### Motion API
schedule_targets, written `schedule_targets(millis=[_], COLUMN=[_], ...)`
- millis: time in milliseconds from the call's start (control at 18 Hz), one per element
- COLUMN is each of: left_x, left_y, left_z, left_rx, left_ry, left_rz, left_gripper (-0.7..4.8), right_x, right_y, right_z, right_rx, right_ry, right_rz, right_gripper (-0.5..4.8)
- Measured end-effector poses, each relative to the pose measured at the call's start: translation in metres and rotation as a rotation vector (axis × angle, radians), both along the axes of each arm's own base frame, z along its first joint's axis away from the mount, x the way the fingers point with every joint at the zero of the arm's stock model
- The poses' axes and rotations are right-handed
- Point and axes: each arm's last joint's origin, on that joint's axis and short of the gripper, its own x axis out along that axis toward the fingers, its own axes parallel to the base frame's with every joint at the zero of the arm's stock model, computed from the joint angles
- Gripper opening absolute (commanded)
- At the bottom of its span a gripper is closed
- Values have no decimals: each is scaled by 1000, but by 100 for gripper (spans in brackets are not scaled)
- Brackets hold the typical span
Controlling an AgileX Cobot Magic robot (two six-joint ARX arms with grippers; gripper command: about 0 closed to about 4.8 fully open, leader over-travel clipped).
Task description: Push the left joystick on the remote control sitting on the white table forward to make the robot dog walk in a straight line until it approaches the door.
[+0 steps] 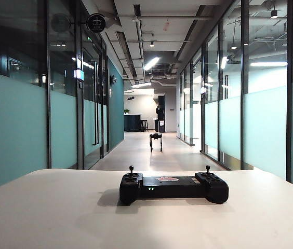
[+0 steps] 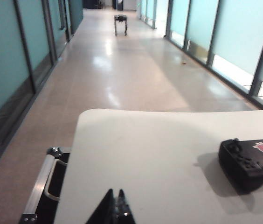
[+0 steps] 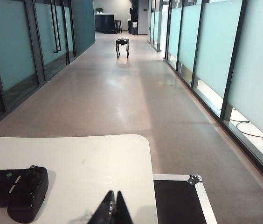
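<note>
Remote control (image 1: 173,188) sits mid-surface, robot dog (image 1: 156,141) far down the corridor. Left gripper (image 2: 116,211) and right gripper (image 3: 112,210) both pinched shut, empty, near the surface's corners. Left joystick (image 1: 131,169) looks thin, springy, likely slippery: nudge its cap.

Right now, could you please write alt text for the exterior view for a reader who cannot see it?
A black remote control lies on the white table, its left joystick and right stick upright. Beyond it, a long glass-walled corridor holds the small robot dog, standing far down the floor. Neither end effector appears in this view.
</note>
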Motion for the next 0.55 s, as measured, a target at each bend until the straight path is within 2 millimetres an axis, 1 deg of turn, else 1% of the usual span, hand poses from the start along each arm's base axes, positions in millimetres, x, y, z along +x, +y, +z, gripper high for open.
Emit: schedule_targets(millis=[555], left_x=[0], left_y=[-2], left_z=[1], left_rx=[19], left_ry=[-11], left_rz=[15], left_gripper=[-5], right_x=[0], right_y=[0], right_z=[0], right_rx=[0], right_ry=[0], right_rz=[0], right_gripper=[-5])
